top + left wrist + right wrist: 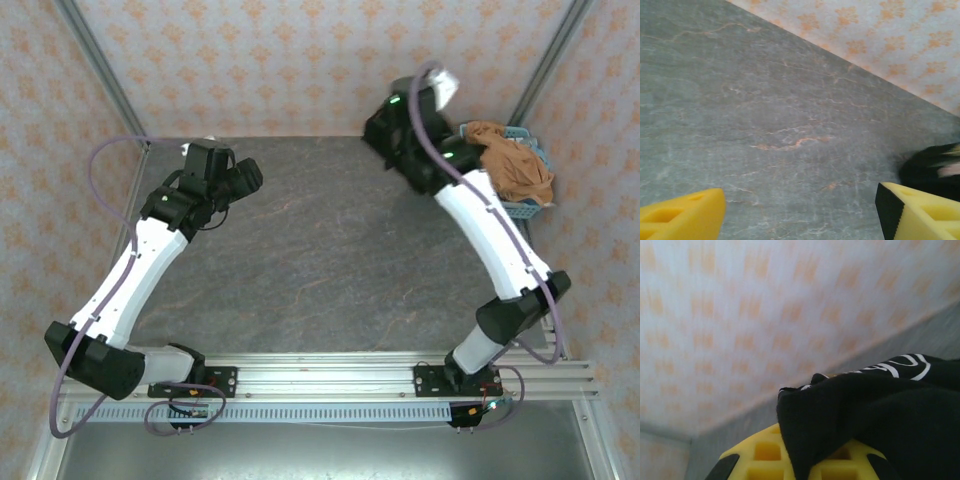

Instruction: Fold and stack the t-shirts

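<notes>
The black t-shirt, with white lettering along its upper edge, is bunched over the yellow fingers of my right gripper, which is shut on the fabric. From above, the right gripper is at the back of the table, left of the basket. The orange-tan t-shirt lies crumpled in the light-blue basket. My left gripper hangs over the back left of the table. In the left wrist view the left gripper is open above bare table, with a blurred bit of black fabric at the right edge.
The grey marbled table spreads between the two arms. Patterned walls close it in at the back and sides. The basket sits in the back right corner, against a metal frame post.
</notes>
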{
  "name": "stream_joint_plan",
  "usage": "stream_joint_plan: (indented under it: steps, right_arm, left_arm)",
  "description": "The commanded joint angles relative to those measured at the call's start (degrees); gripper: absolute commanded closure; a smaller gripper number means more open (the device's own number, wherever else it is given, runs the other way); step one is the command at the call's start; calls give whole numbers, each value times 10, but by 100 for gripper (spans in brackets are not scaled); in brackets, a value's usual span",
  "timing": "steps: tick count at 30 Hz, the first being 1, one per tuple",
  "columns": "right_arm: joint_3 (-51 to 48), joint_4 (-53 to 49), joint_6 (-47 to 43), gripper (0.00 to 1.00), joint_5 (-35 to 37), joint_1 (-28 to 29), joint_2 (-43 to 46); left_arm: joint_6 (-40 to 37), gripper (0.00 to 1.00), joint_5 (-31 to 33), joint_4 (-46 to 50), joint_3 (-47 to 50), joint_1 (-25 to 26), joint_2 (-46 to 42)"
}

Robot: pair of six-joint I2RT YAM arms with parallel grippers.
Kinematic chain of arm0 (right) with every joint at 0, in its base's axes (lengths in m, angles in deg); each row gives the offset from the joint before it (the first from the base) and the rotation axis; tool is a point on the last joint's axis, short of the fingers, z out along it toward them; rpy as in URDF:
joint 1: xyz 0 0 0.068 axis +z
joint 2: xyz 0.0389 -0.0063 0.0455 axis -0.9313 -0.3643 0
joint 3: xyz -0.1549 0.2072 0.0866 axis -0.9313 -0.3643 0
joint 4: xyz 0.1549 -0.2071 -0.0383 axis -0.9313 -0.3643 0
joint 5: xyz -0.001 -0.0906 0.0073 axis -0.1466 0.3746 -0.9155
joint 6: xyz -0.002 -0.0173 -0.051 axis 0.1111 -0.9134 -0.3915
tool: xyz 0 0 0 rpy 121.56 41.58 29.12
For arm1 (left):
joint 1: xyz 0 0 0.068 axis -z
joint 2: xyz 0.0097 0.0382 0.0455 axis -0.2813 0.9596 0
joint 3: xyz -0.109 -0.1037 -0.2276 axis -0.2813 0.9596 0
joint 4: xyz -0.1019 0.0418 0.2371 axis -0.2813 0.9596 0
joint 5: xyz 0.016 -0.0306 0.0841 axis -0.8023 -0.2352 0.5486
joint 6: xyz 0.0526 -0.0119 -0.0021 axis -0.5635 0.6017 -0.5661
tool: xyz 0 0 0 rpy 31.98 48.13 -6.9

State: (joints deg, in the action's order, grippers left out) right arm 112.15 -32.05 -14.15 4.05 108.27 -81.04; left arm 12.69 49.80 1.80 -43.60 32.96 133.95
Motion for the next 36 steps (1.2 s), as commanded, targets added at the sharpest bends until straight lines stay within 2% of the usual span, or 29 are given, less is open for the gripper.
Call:
stream_joint_plan:
  steps: [1,2,4,6,8,12,17,20,23,28,33,34,36]
  right_arm:
    - [14,1,64,85,-109,41,-88]
    - [31,-3,74,71,-148,44,-116]
    - [65,-18,78,52,-192,44,-154]
    - [92,-41,49,40,-192,43,-165]
    - [86,-49,31,35,-182,32,-152]
    - [6,-53,12,33,-181,-26,-103]
    - [-120,-59,-19,34,-213,-127,-46]
    - [-172,-67,-55,34,-221,-175,-32]
    - [-199,-71,-74,34,-233,-210,-33]
    - [-215,-61,-76,34,-244,-245,-53]
    - [-193,-66,-80,34,-259,-253,-93]
    - [-188,-68,-81,34,-258,-252,-100]
    - [-177,-72,-83,34,-257,-253,-112]
  left_arm:
    - [-8,19,25,45,-4,-9,-13]
    - [-8,18,21,49,2,-11,-15]
    - [-13,15,1,52,15,-12,-18]
    - [-16,12,-29,53,32,-11,-19]
    - [-12,11,-57,47,52,-6,-20]
    - [-4,11,-94,19,94,38,-12]
    - [24,11,-82,3,110,114,56]
    - [45,10,-79,-17,89,154,123]
    - [60,9,-71,-14,28,187,206]
    - [56,9,-41,3,-75,227,340]
    - [58,10,-39,12,-154,231,452]
    - [60,11,-43,12,-168,231,468]
    - [63,20,-42,21,-196,231,504]
